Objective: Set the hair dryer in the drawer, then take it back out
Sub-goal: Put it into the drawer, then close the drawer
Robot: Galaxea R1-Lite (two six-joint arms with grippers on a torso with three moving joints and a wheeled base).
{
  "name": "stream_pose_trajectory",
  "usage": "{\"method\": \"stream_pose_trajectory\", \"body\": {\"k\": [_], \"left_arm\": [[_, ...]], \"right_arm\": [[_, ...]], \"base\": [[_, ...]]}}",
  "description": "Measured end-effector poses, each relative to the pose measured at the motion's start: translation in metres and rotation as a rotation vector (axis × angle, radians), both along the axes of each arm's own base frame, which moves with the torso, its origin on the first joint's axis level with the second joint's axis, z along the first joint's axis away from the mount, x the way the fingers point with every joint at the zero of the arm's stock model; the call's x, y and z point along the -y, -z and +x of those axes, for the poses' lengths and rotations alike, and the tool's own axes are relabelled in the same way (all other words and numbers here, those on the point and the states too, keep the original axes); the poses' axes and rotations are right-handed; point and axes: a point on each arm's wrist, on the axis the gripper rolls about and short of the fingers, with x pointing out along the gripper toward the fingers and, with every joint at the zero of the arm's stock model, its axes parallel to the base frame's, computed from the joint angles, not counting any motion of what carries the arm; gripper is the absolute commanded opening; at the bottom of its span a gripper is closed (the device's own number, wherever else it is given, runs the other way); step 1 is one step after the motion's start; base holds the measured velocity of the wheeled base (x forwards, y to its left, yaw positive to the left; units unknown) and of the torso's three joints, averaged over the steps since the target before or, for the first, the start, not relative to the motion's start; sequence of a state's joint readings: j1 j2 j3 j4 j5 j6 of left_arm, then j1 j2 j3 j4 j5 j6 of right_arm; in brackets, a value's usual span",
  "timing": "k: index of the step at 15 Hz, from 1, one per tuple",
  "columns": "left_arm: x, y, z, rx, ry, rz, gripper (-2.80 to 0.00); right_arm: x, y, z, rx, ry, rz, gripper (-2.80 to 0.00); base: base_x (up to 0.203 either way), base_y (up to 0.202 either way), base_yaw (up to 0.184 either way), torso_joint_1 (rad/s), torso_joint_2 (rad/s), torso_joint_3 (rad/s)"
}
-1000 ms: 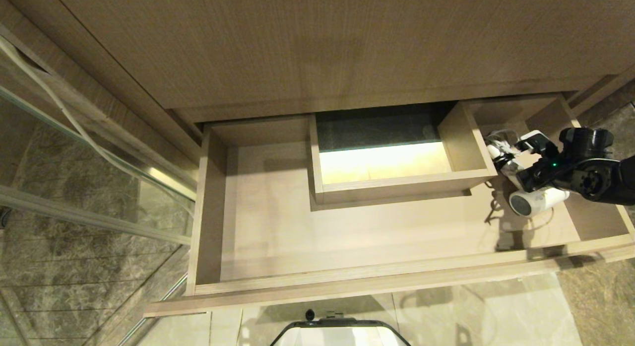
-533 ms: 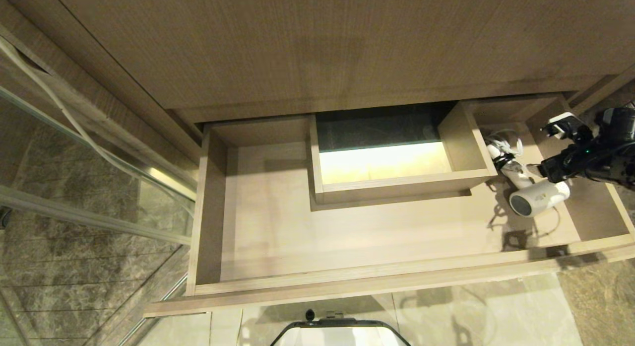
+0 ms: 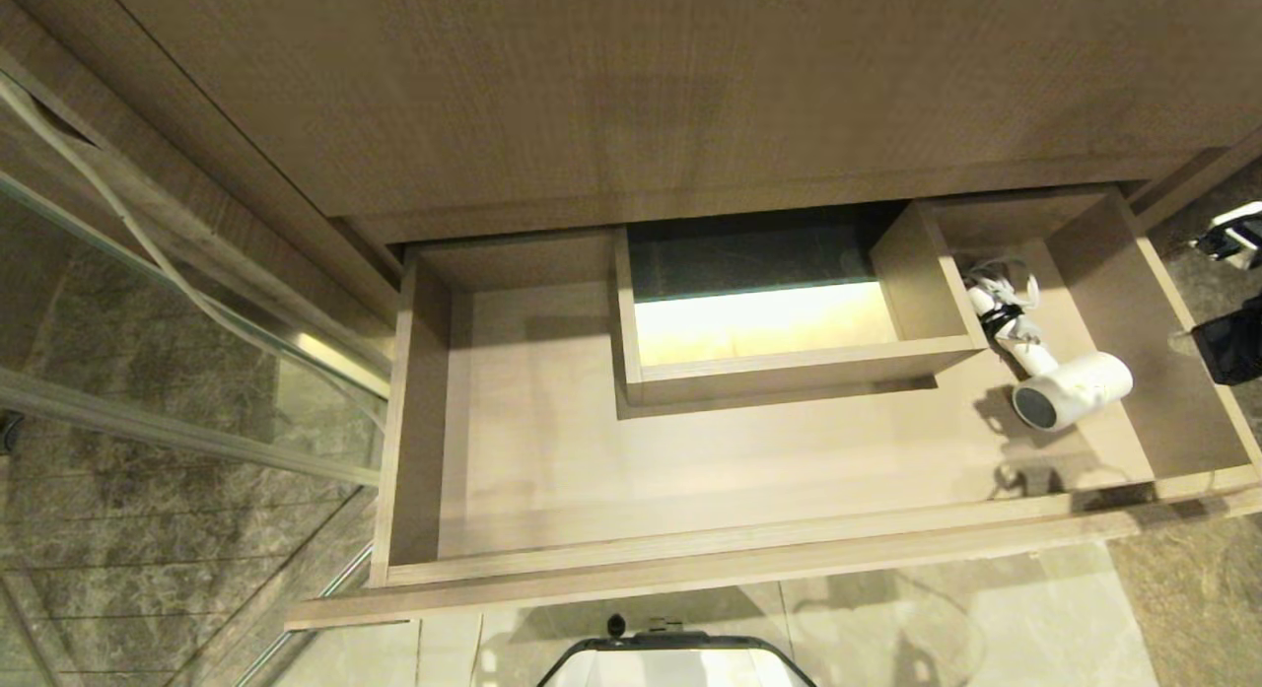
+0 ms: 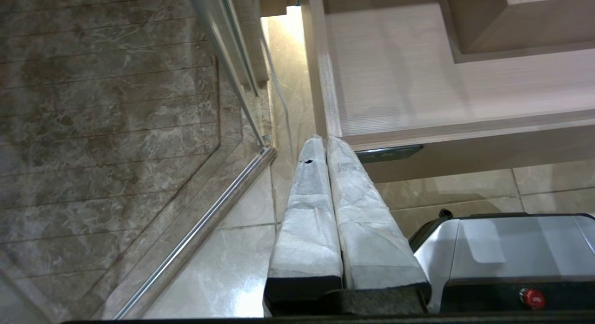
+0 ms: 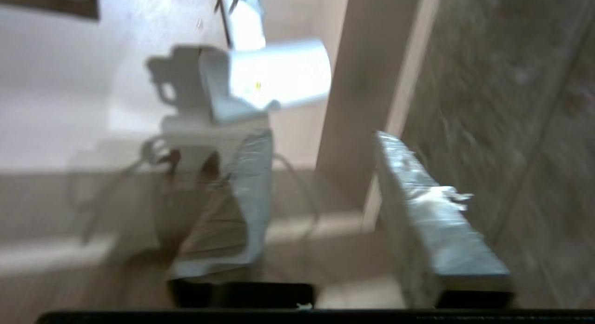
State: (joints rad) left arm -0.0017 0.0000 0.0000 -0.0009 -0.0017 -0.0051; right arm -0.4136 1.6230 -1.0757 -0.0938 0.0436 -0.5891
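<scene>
The wooden vanity panel [image 3: 631, 86] fills the far part of the scene, and under it the drawer [image 3: 690, 569] is pulled out wide, with a boxed cut-out [image 3: 927, 283] in the middle of its back. To the left stands a glass shower wall with a metal rail [image 3: 187, 431], and the floor [image 3: 986, 628] below the drawer front is pale stone tile.

The hair dryer [image 3: 1070, 388] lies on the drawer bottom in the right part, just beside the cut-out's side wall. Its dark round end looks toward the middle of the drawer, and its handle and the bundled cord [image 3: 1001, 298] run toward the back of the drawer.

The right gripper [image 5: 320, 161] is outside the drawer, beyond its right side wall [image 3: 1134, 303], and only its edge shows at the right border of the head view. In the right wrist view its two padded fingers [image 5: 251, 194] stand spread apart with nothing between them. The hair dryer is ahead of this gripper and a little to the inner finger's side, well apart from the fingertips, and the drawer's side wall stands between the two.

The left gripper [image 4: 325, 140] hangs low in front of the drawer's left corner, above the floor tiles, with its wrapped fingers pressed together and holding nothing. The hair dryer is far from it, at the other end of the drawer.
</scene>
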Motion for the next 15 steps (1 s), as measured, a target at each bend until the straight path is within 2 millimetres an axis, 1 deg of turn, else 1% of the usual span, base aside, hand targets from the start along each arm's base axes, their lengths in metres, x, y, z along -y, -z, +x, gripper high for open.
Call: {"method": "stream_pose_trajectory", "body": {"k": [1, 2, 3, 5, 7, 8, 10, 11, 13, 15], "left_arm": [[0.0, 0.0, 0.0, 0.0, -0.001, 0.0, -2.8], [0.0, 0.0, 0.0, 0.0, 0.001, 0.001, -2.8], [0.0, 0.0, 0.0, 0.0, 0.0, 0.001, -2.8], [0.0, 0.0, 0.0, 0.0, 0.0, 0.001, -2.8], [0.0, 0.0, 0.0, 0.0, 0.0, 0.0, -2.8], [0.0, 0.0, 0.0, 0.0, 0.0, 0.001, -2.8], [0.0, 0.0, 0.0, 0.0, 0.0, 0.0, -2.8], [0.0, 0.0, 0.0, 0.0, 0.0, 0.0, -2.8], [0.0, 0.0, 0.0, 0.0, 0.0, 0.001, -2.8], [0.0, 0.0, 0.0, 0.0, 0.0, 0.0, -2.8]], "right_arm": [[-0.004, -0.005, -0.014, -0.008, 0.007, 0.003, -2.8], [-0.009, -0.005, -0.029, -0.03, 0.015, 0.012, -2.8], [-0.013, -0.001, -0.046, -0.068, 0.027, 0.027, -2.8], [-0.02, 0.015, -0.075, -0.177, 0.049, 0.059, -2.8], [-0.026, 0.028, -0.095, -0.241, 0.075, 0.069, -2.8], [-0.029, 0.04, -0.104, -0.288, 0.091, 0.074, -2.8], [-0.035, 0.059, -0.118, -0.373, 0.113, 0.077, -2.8], [-0.037, 0.064, -0.121, -0.395, 0.113, 0.08, -2.8], [-0.038, 0.076, -0.125, -0.444, 0.117, 0.091, -2.8], [-0.037, 0.086, -0.123, -0.485, 0.121, 0.1, -2.8]], "base": [[0.0, 0.0, 0.0, 0.0, 0.0, 0.0], [0.0, 0.0, 0.0, 0.0, 0.0, 0.0], [0.0, 0.0, 0.0, 0.0, 0.0, 0.0], [0.0, 0.0, 0.0, 0.0, 0.0, 0.0], [0.0, 0.0, 0.0, 0.0, 0.0, 0.0], [0.0, 0.0, 0.0, 0.0, 0.0, 0.0], [0.0, 0.0, 0.0, 0.0, 0.0, 0.0], [0.0, 0.0, 0.0, 0.0, 0.0, 0.0], [0.0, 0.0, 0.0, 0.0, 0.0, 0.0], [0.0, 0.0, 0.0, 0.0, 0.0, 0.0]]}}
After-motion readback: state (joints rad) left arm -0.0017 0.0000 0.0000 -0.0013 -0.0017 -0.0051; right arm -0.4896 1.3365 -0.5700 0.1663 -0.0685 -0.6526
